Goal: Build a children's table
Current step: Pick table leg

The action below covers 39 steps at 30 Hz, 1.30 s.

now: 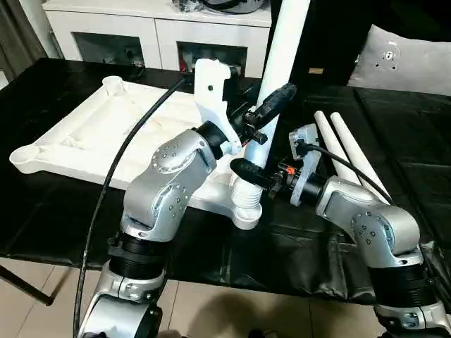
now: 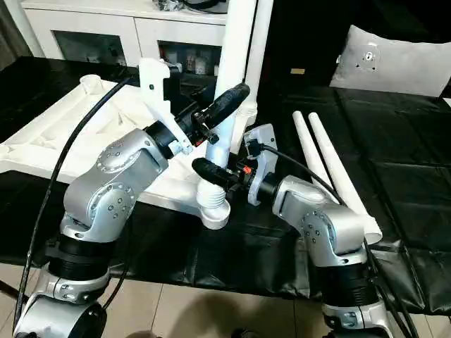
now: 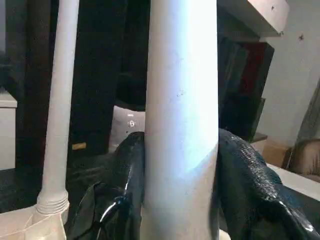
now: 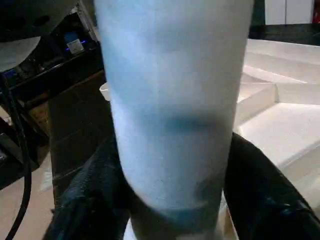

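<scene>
Left eye view: The tabletop point(image 1: 106, 134) lies ribbed side up on the black work table point(image 1: 394, 141). A leg point(image 1: 278, 77) stands in its near corner socket point(image 1: 246, 204). The left gripper point(image 1: 264, 116) is clamped on the shaft, the right gripper point(image 1: 246, 172) lower, by the threaded collar.
Right eye view: Two spare legs point(image 2: 331, 169) lie side by side, well apart from the tabletop. A second leg point(image 2: 262, 53) stands behind.
Left wrist view: Black fingers point(image 3: 245, 175) press both sides of the leg.
Right wrist view: Fingers point(image 4: 260, 195) flank the leg; whether they squeeze it cannot be told.
Handling: Likely light, stiff and smooth plastic that slips when twisted; best gripped low on the shaft.
</scene>
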Motion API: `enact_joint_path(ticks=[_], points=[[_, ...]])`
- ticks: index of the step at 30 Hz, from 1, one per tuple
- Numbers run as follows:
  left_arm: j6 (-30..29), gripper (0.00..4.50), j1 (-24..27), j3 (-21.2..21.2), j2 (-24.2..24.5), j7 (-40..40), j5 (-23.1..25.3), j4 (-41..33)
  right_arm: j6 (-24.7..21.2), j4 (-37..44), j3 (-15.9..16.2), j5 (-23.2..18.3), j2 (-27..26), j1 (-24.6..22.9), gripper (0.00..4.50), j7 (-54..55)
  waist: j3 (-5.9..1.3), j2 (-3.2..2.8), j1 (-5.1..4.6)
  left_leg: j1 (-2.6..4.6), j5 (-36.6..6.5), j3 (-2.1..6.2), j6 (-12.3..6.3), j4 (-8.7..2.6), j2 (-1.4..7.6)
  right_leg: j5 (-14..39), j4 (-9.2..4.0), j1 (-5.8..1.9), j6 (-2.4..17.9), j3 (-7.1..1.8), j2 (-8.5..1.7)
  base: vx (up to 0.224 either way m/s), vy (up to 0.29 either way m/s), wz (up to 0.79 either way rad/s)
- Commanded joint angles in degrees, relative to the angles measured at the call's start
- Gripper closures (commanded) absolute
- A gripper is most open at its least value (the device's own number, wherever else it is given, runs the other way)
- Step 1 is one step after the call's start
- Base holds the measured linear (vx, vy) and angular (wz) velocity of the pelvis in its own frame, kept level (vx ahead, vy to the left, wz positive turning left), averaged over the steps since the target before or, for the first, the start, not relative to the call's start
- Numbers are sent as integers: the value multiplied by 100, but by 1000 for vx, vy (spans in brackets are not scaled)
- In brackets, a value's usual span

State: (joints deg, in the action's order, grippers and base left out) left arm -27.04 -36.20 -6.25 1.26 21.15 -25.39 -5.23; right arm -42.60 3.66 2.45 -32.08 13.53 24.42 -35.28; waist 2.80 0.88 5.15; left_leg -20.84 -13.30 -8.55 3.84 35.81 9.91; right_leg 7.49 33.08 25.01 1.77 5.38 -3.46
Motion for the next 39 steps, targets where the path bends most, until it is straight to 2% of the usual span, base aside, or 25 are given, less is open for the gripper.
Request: enact_joint_path(ticks=[1,6,11,12,14,15,19,24,27,29,30,32,35,36,39], points=[[75,271,-95,-91,-29,103,33,-93,-96,-54,0,-53,-5,55,216,19,-428,96,17,-51,189,11,-408,-379,225,1842,-325,-473,446,-273,-428,0,0,0],[69,271,-101,-107,-32,126,31,-95,-137,-71,-12,-66,-27,47,253,6,-432,99,18,-56,184,10,-401,-375,220,1826,-325,-479,455,-273,-431,0,0,0],[49,271,-118,-143,-25,161,84,-94,-214,-150,-77,-64,-62,51,259,113,-430,93,20,-55,180,12,-396,-380,221,1853,-329,-480,446,-271,-432,0,0,0],[-50,271,-108,-184,-8,237,20,-160,-142,-163,-80,-39,-60,49,259,92,-432,77,23,-50,180,16,-393,-379,223,1847,-327,-475,449,-270,-433,0,0,0],[-173,271,-86,-194,-40,295,-127,-269,-120,-161,-95,-31,-79,40,260,109,-430,86,18,-50,150,10,-381,-380,221,1867,-332,-475,453,-270,-431,0,0,0],[-176,236,-86,-193,-42,297,-131,-271,-121,-161,-95,-30,-80,40,261,111,-428,87,18,-56,129,9,-370,-381,217,1882,-333,-479,459,-270,-434,0,0,0],[-373,201,6,-276,-122,697,-636,-605,29,-202,-116,67,-137,21,261,177,-429,56,24,-55,107,13,-342,-381,221,1885,-337,-479,471,-266,-439,0,0,0],[-491,201,93,-287,-204,898,-891,-747,167,-221,-162,141,-202,7,261,287,-425,48,9,-46,40,11,-320,-385,222,1921,-354,-473,453,-259,-424,0,0,0],[-686,201,135,-83,-432,892,-1288,-757,389,-242,-179,228,-209,-28,261,278,-426,45,7,-50,-16,12,-289,-390,214,1990,-365,-485,414,-255,-421,0,0,0],[-776,201,145,-69,-438,936,-1375,-766,400,-225,-187,224,-201,-46,261,269,-425,48,12,-52,-14,9,-288,-388,213,1968,-367,-483,417,-254,-420,0,0,0],[-872,201,164,-89,-426,968,-1404,-766,415,-212,-193,253,-205,-54,261,309,-425,24,10,-49,-16,13,-301,-389,213,1951,-363,-478,422,-253,-413,0,0,0],[-917,201,172,-97,-420,974,-1410,-764,433,-205,-194,274,-209,-57,261,329,-425,33,1,-51,-22,15,-321,-389,214,1950,-370,-481,414,-249,-410,0,0,0],[-931,201,145,-135,-400,893,-1192,-662,488,-182,-181,337,-238,-78,261,351,-425,16,1,-43,-51,20,-320,-391,218,1972,-378,-476,400,-245,-406,0,0,0],[-893,201,102,-197,-338,842,-952,-573,541,-182,-151,379,-240,-91,261,334,-427,31,-1,-50,-48,21,-321,-392,216,1962,-373,-486,391,-244,-409,0,0,0],[-696,201,42,-354,-124,819,-467,-422,575,-212,-72,505,-217,-100,261,370,-428,21,1,-39,-53,26,-330,-395,219,2003,-377,-471,352,-248,-410,0,0,0]])
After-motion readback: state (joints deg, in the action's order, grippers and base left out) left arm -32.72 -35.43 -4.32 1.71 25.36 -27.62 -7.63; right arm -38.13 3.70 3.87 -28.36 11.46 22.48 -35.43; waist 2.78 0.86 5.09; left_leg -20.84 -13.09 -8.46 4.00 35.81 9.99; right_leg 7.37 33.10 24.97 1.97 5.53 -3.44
